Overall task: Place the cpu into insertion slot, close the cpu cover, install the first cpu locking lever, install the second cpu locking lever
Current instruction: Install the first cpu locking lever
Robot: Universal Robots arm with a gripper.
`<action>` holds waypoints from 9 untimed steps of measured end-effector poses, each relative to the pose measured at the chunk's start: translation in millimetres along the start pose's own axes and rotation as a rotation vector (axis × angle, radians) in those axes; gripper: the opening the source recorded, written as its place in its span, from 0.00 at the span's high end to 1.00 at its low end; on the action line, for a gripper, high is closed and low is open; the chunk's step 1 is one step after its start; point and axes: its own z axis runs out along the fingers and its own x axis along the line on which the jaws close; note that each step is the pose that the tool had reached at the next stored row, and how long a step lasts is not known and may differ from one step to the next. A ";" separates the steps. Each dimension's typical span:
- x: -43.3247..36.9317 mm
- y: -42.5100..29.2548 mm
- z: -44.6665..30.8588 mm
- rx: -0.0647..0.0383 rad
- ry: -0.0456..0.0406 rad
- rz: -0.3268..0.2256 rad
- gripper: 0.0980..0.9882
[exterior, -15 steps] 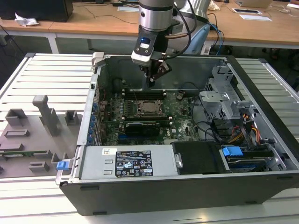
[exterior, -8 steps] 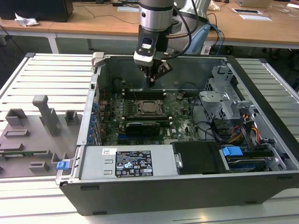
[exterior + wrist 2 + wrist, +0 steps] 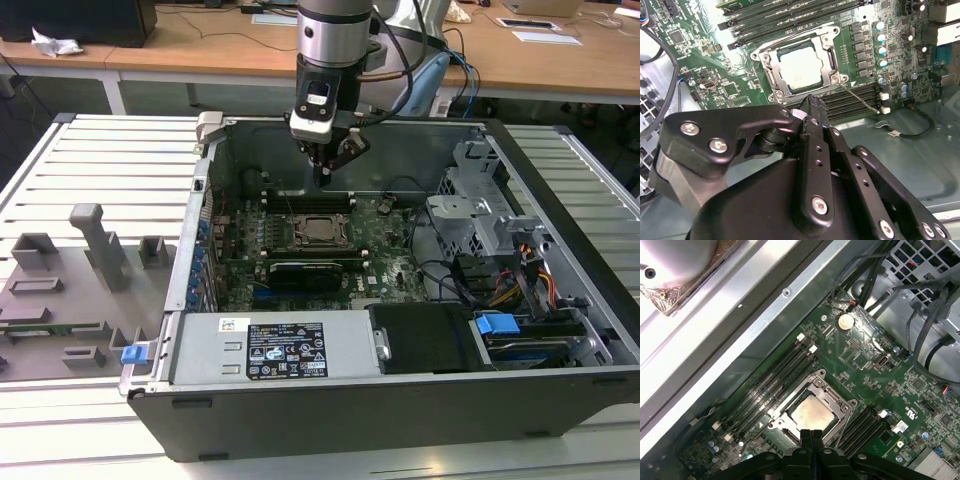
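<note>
Wooden desks [image 3: 200, 50] line the back of the room, and in front of them a pale slatted counter [image 3: 110, 150] carries an open computer case [image 3: 400, 420]. The case takes up the counter's middle and the half toward the exterior view's right. Grey plastic holders [image 3: 95, 240] stand near the counter edge on the exterior view's left.

Inside the case we see the green board [image 3: 385, 245] lying flat, with a labelled power box [image 3: 285, 350] along the near wall. The chip [image 3: 320, 229] sits in the socket [image 3: 774, 77] near the middle of the board. In both wrist views its pale metal face [image 3: 801, 72] [image 3: 812, 412] shows through the window of the cover [image 3: 835, 77], which lies flat around it. A thin wire lever [image 3: 862, 99] runs from one corner of the socket out over the memory slots [image 3: 855, 107]. We cannot tell whether it is latched.

The claw [image 3: 325, 178] hangs from the arm over the board, just beside the socket and above the slots on its far side. Its fingers [image 3: 808, 437] are pressed together with nothing between them. They point down at the socket's edge, clear of the chip.
</note>
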 end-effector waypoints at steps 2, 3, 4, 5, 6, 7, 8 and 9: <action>0.0 0.0 0.0 0.000 0.0002 -0.011 0.99; 0.0 0.0 0.0 0.000 0.0004 -0.019 0.99; 0.0 0.0 0.0 0.000 0.0005 -0.025 0.99; 0.0 0.0 0.0 0.000 0.0005 -0.029 0.99; 0.0 0.0 0.0 0.000 0.0007 -0.036 0.99; 0.0 0.0 0.0 0.000 0.0008 -0.040 0.99; 0.0 0.0 0.0 0.000 0.0009 -0.048 0.99; 0.0 0.0 0.0 0.000 0.0010 -0.056 0.99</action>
